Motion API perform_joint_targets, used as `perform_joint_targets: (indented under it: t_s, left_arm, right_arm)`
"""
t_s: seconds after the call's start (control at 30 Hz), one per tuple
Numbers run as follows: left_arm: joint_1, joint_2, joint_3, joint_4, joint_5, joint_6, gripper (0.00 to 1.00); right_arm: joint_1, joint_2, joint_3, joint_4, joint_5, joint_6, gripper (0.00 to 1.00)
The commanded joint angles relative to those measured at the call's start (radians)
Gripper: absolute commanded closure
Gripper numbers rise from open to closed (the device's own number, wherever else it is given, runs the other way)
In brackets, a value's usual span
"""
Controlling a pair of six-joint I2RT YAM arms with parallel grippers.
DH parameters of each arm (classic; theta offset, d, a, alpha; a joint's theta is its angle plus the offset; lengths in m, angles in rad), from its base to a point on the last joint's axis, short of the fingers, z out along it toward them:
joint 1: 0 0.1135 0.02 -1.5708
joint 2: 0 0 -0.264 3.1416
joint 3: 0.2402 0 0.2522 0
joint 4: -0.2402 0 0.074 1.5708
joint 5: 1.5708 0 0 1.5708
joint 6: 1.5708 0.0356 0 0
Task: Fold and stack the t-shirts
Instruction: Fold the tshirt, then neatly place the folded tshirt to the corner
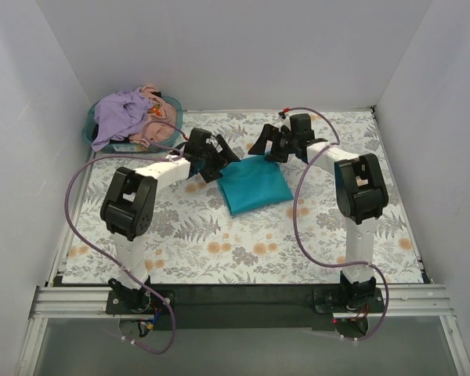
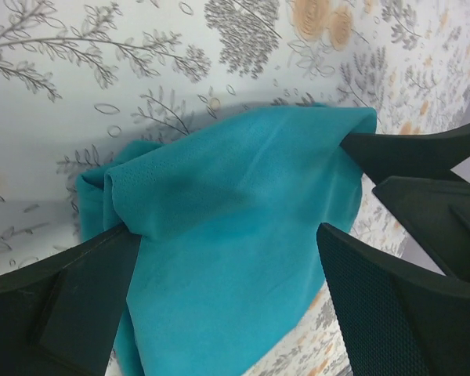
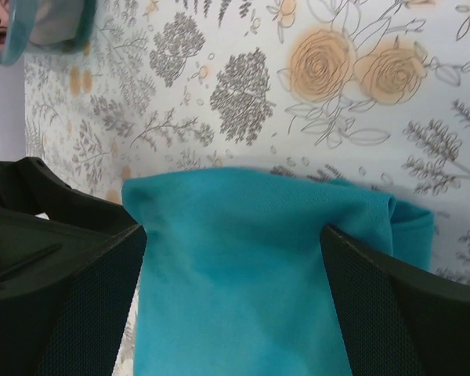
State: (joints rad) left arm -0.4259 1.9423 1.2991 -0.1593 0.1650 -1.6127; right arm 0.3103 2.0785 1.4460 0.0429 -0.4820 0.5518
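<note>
The teal-blue t-shirt (image 1: 254,186) lies folded into a small rectangle in the middle of the table. My left gripper (image 1: 222,159) is at its far left corner and my right gripper (image 1: 262,146) at its far right edge. In the left wrist view the left gripper (image 2: 227,235) is open, the teal shirt (image 2: 235,204) spanning the gap between its fingers. In the right wrist view the right gripper (image 3: 233,231) is open wide, with the shirt's folded edge (image 3: 251,235) between its fingers. The lavender t-shirt (image 1: 124,113) and the peach-pink t-shirt (image 1: 160,129) lie bunched in the basket.
The teal plastic basket (image 1: 91,135) stands at the back left corner; its rim also shows in the right wrist view (image 3: 16,43). The floral table cloth (image 1: 243,243) covers the table. White walls enclose the table on three sides. The two grippers are close together.
</note>
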Motion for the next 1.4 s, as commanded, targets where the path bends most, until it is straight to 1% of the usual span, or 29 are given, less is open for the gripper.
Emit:
perform_joint_targets:
  t_s: [0.0, 0.07, 0.17, 0.27, 0.3, 0.33, 0.4, 0.43, 0.47, 0.5, 0.57, 0.63, 0.67, 0.7, 0.8, 0.83, 0.9, 0.97, 1.03, 1.07, 1.1, 1.13, 1.2, 1.23, 1.27, 1.3, 1.37]
  left_arm:
    - [0.022, 0.033, 0.049, 0.014, 0.002, -0.018, 0.05]
    - [0.033, 0.059, 0.048, 0.003, -0.005, -0.019, 0.05]
    - [0.045, 0.073, 0.028, -0.003, -0.012, -0.023, 0.05]
    - [0.049, 0.075, -0.001, -0.005, -0.004, -0.018, 0.05]
    - [0.049, 0.072, -0.015, -0.005, 0.001, -0.016, 0.05]
    - [0.049, 0.067, -0.046, -0.005, -0.001, -0.016, 0.05]
    - [0.049, 0.054, -0.086, 0.0, 0.01, -0.019, 0.05]
    - [0.047, 0.031, -0.109, 0.016, 0.031, -0.026, 0.05]
    - [0.047, 0.011, -0.169, 0.027, 0.04, -0.027, 0.05]
    - [0.047, -0.008, -0.199, 0.036, 0.042, -0.032, 0.05]
    - [0.047, -0.075, -0.265, 0.053, 0.025, -0.029, 0.04]
    - [0.046, -0.136, -0.276, 0.049, 0.01, -0.006, 0.03]
    - [0.047, -0.153, -0.265, 0.046, 0.01, 0.005, 0.03]
    - [0.047, -0.173, -0.253, 0.04, 0.008, 0.013, 0.03]
    - [0.047, -0.245, -0.187, -0.032, -0.005, 0.045, 0.02]
    - [0.047, -0.267, -0.178, -0.061, -0.01, 0.054, 0.02]
    - [0.046, -0.35, -0.182, -0.081, 0.007, 0.106, 0.02]
    - [0.047, -0.437, -0.201, -0.118, -0.036, 0.126, 0.02]
    - [0.047, -0.499, -0.253, -0.187, -0.082, 0.129, 0.02]
    - [0.047, -0.528, -0.28, -0.206, -0.103, 0.128, 0.02]
    - [0.049, -0.593, -0.305, -0.242, -0.151, 0.116, 0.02]
    - [0.049, -0.623, -0.357, -0.258, -0.177, 0.109, 0.02]
    - [0.05, -0.718, -0.405, -0.31, -0.238, 0.081, 0.02]
    - [0.05, -0.75, -0.455, -0.33, -0.26, 0.065, 0.02]
    - [0.052, -0.778, -0.475, -0.351, -0.277, 0.041, 0.02]
    - [0.052, -0.828, -0.498, -0.379, -0.295, 0.024, 0.02]
    - [0.055, -0.868, -0.546, -0.387, -0.305, 0.011, 0.02]
  right_arm:
    - [-0.011, 0.063, 0.105, 0.051, -0.013, 0.019, 0.02]
    - [-0.013, 0.101, 0.109, 0.051, -0.02, 0.017, 0.02]
    - [-0.013, 0.121, 0.074, 0.052, -0.033, 0.017, 0.01]
    - [-0.011, 0.085, -0.025, 0.064, -0.018, 0.016, 0.02]
    - [-0.01, 0.068, -0.07, 0.075, -0.003, 0.016, 0.01]
    - [-0.007, 0.025, -0.154, 0.087, 0.005, 0.02, 0.02]
    - [0.003, -0.024, -0.246, 0.104, 0.058, 0.023, 0.02]
    - [0.012, -0.075, -0.286, 0.113, 0.074, 0.023, 0.02]
    - [0.018, -0.102, -0.373, 0.127, 0.091, 0.03, 0.02]
    - [0.022, -0.13, -0.406, 0.136, 0.124, 0.033, 0.02]
    - [0.032, -0.199, -0.459, 0.137, 0.14, 0.025, 0.02]
    - [0.032, -0.253, -0.46, 0.13, 0.152, 0.013, 0.02]
    - [0.032, -0.268, -0.431, 0.115, 0.16, -0.006, 0.02]
    - [0.032, -0.282, -0.406, 0.062, 0.16, -0.021, 0.02]
    - [0.033, -0.354, -0.349, -0.023, 0.171, -0.058, 0.02]
    - [0.042, -0.413, -0.355, -0.032, 0.189, -0.062, 0.02]
    - [0.053, -0.478, -0.39, -0.041, 0.239, -0.078, 0.02]
    - [0.067, -0.566, -0.432, -0.095, 0.287, -0.078, 0.02]
    - [0.082, -0.641, -0.512, -0.127, 0.325, -0.078, 0.02]
    - [0.088, -0.661, -0.544, -0.136, 0.373, -0.075, 0.02]
    - [0.104, -0.693, -0.567, -0.144, 0.394, -0.075, 0.02]
    - [0.111, -0.701, -0.603, -0.161, 0.417, -0.073, 0.02]
    - [0.131, -0.712, -0.619, -0.187, 0.463, -0.076, 0.02]
    - [0.141, -0.71, -0.63, -0.198, 0.477, -0.076, 0.02]
    - [0.148, -0.707, -0.633, -0.207, 0.509, -0.078, 0.03]
    - [0.16, -0.696, -0.636, -0.207, 0.513, -0.078, 0.05]
    - [0.17, -0.675, -0.628, -0.207, 0.525, -0.072, 0.09]
